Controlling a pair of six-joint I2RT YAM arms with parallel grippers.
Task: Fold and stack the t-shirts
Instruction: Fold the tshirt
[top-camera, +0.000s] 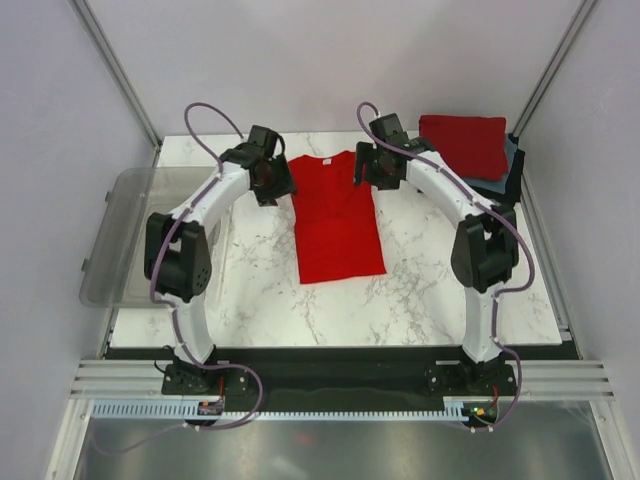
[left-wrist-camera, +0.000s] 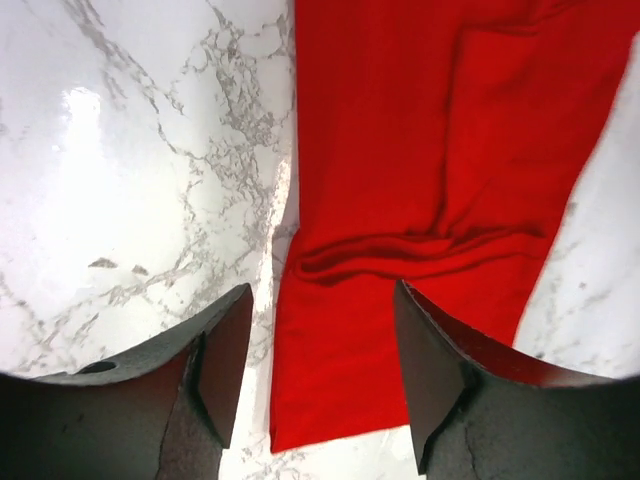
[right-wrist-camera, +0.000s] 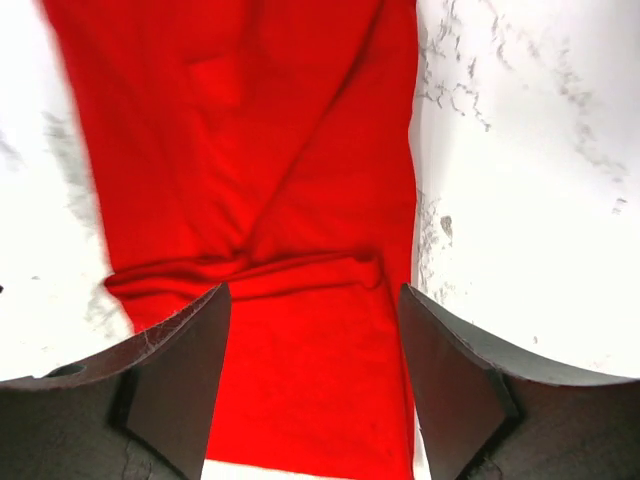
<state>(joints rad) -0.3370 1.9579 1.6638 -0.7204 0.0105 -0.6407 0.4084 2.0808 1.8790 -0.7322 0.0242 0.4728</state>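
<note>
A bright red t-shirt lies flat in the middle of the marble table, its sides folded in so it forms a long strip. My left gripper hangs open over the strip's far left corner. My right gripper hangs open over the far right corner. In the left wrist view the red cloth lies between and beyond the open gripper, and a crease crosses it. The right wrist view shows the same cloth under the open gripper. Neither gripper holds anything. A folded red t-shirt rests on a grey-blue one at the back right.
A clear grey plastic bin stands on the table at its left edge beside the left arm. White walls and metal frame posts close in the back and sides. The table shows bare marble in front of the red strip.
</note>
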